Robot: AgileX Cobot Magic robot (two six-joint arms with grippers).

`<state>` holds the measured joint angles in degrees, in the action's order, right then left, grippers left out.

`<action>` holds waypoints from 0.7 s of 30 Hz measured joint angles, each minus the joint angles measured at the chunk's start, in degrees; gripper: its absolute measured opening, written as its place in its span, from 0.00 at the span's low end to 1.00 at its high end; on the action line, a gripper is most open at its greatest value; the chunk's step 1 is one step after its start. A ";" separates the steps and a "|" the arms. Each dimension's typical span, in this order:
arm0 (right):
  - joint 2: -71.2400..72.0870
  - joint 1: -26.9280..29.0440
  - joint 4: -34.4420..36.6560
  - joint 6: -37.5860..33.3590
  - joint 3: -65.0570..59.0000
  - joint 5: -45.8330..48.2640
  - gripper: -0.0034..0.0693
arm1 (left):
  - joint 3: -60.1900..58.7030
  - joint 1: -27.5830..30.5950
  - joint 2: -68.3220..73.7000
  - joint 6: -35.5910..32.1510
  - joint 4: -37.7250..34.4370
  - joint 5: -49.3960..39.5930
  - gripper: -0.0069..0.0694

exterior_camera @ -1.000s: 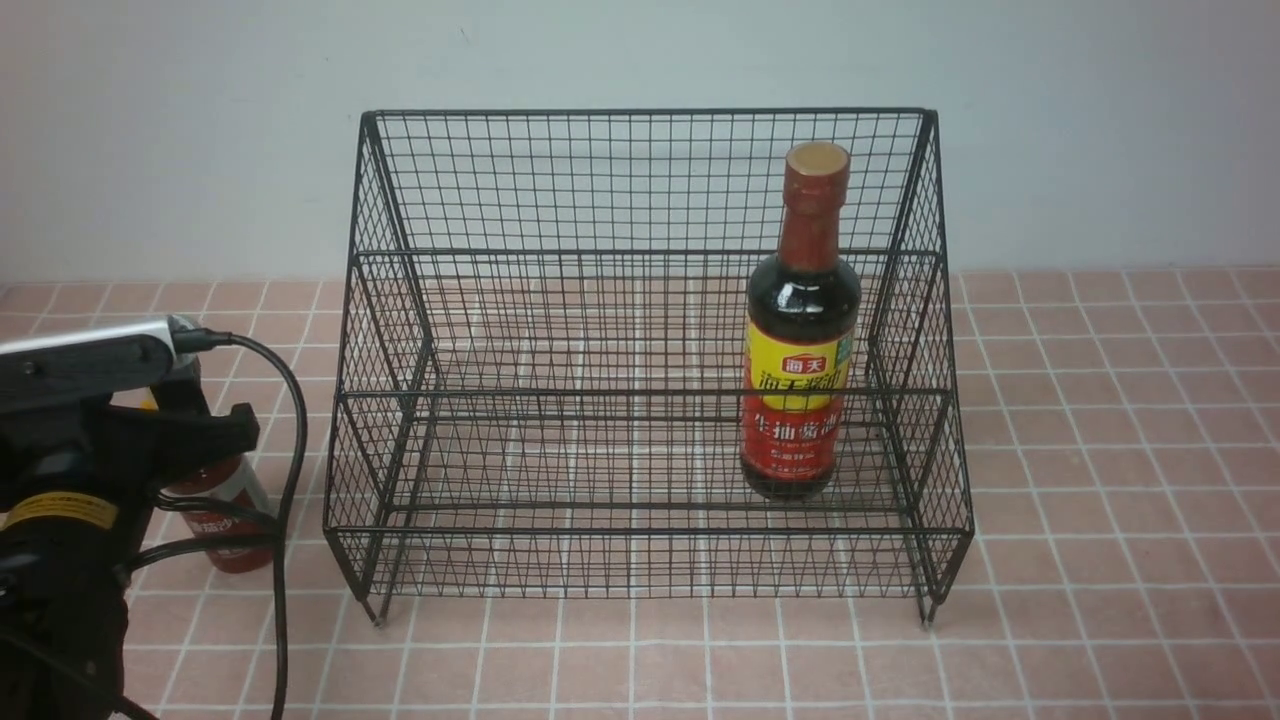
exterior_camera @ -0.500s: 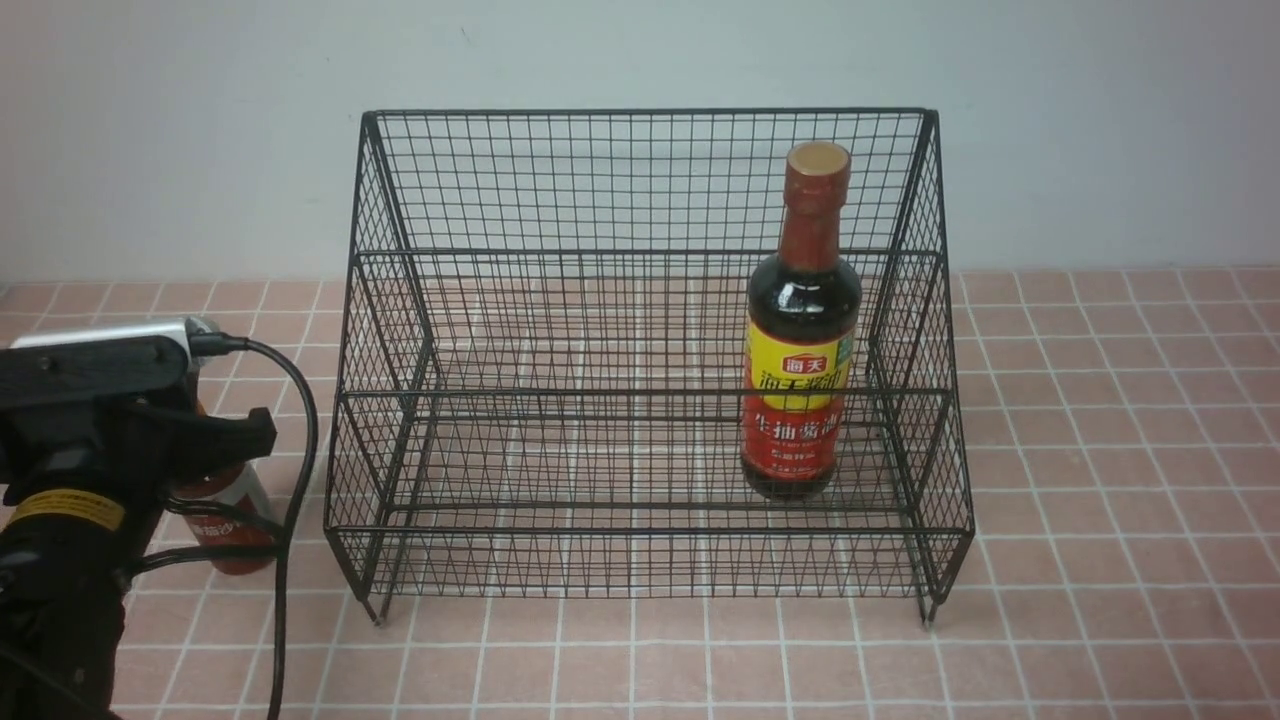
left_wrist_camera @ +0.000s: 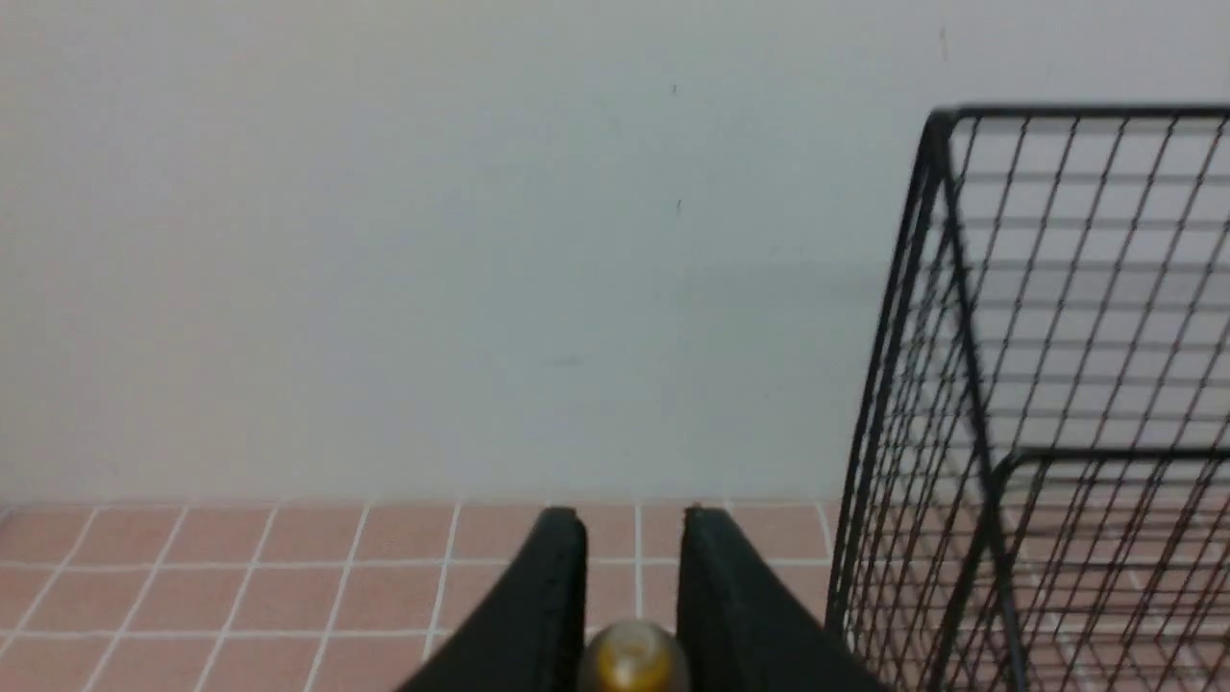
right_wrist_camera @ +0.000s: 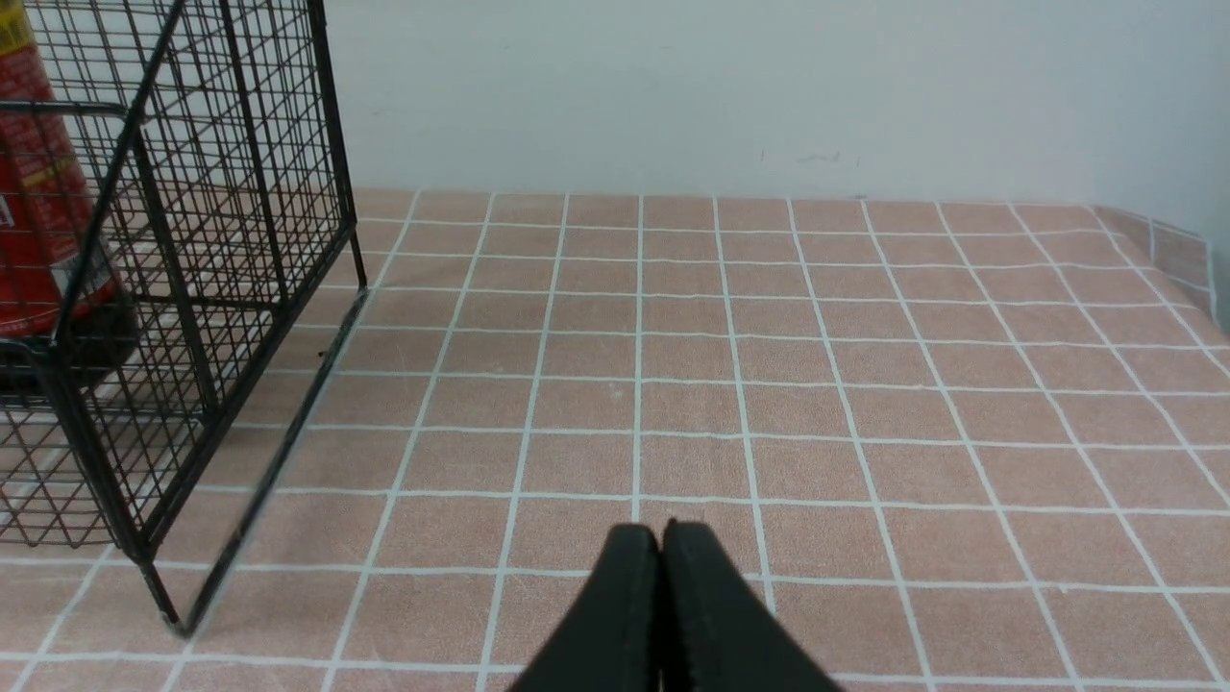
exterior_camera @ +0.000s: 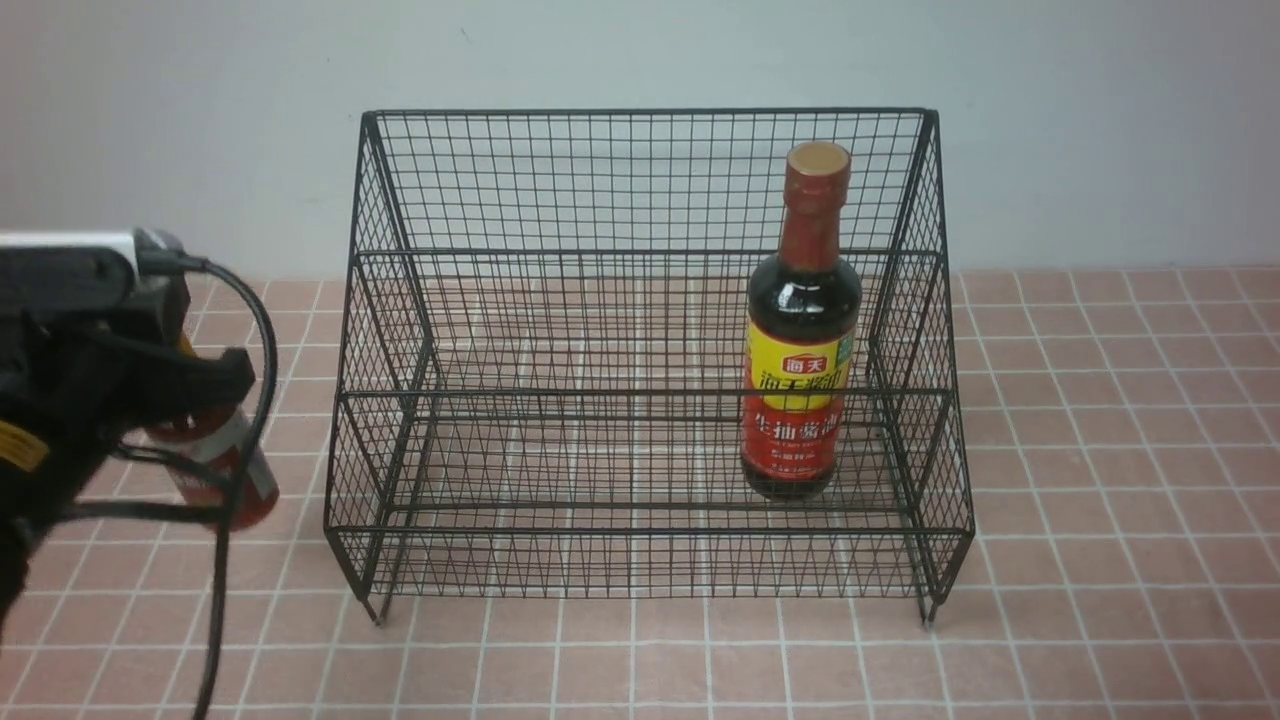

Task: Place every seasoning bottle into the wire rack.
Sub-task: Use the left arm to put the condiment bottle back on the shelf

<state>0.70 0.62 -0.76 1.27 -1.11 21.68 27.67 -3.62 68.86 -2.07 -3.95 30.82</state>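
The tall dark soy-sauce bottle [exterior_camera: 800, 330] stands upright inside the black wire rack [exterior_camera: 640, 180], on its lower tier at the right. The short red sauce bottle [exterior_camera: 225, 465] hangs tilted just left of the rack, its base off the tiles. My left gripper [exterior_camera: 215, 395] is shut on its upper part. In the left wrist view the yellow nozzle cap [left_wrist_camera: 631, 658] sits between the two black fingers [left_wrist_camera: 548, 586], with the rack's left side [left_wrist_camera: 961, 384] close beside. My right gripper [right_wrist_camera: 661, 531] is shut on nothing, low over the tiles right of the rack [right_wrist_camera: 192, 192].
The pink tiled counter [exterior_camera: 1100, 450] runs to a pale wall [exterior_camera: 150, 120] behind the rack. A black cable [exterior_camera: 255, 400] loops from my left wrist down past the red bottle. The counter's right edge has a low tiled lip [right_wrist_camera: 1172, 250].
My left jaws closed on the red sauce bottle, then the arm rose. The bottle lifted off the tiles and tilted. The right arm, rack and soy-sauce bottle stayed still.
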 joint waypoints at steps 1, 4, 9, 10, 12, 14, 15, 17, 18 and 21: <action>0.00 0.00 0.00 0.00 0.00 0.00 0.03 | 1.82 0.00 -1.74 0.00 0.62 -3.10 0.22; 0.00 0.00 0.00 0.00 0.00 0.00 0.03 | 6.18 0.00 -4.95 0.00 1.21 -9.04 0.22; 0.00 0.00 0.00 0.00 0.00 0.00 0.03 | 14.69 -1.39 -9.39 0.06 1.45 -21.23 0.22; 0.00 0.00 0.00 0.00 0.00 0.00 0.03 | 15.65 -2.69 -10.30 0.06 1.56 -22.55 0.22; 0.00 0.00 0.00 0.00 0.00 0.00 0.03 | 16.18 -5.15 -11.28 0.12 1.56 -23.58 0.22; 0.00 0.00 0.00 0.00 0.00 0.00 0.03 | 16.40 -6.88 -11.53 0.12 1.56 -24.46 0.22; 0.00 0.00 0.00 0.00 0.00 0.00 0.03 | 16.47 -8.11 -11.67 0.18 1.56 -24.82 0.22; 0.00 0.00 0.00 0.00 0.00 0.00 0.03 | 16.42 -11.38 -11.72 0.24 1.56 -25.83 0.22; 0.00 0.00 0.00 0.00 0.00 0.00 0.03 | 16.36 -13.33 -11.72 0.24 1.56 -26.52 0.22; 0.00 0.00 0.00 0.00 0.00 0.00 0.03 | 16.23 -18.19 -11.58 0.37 1.56 -26.89 0.22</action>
<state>0.70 0.62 -0.76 1.27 -1.11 21.68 43.90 -21.82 57.28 -1.69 -2.39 3.93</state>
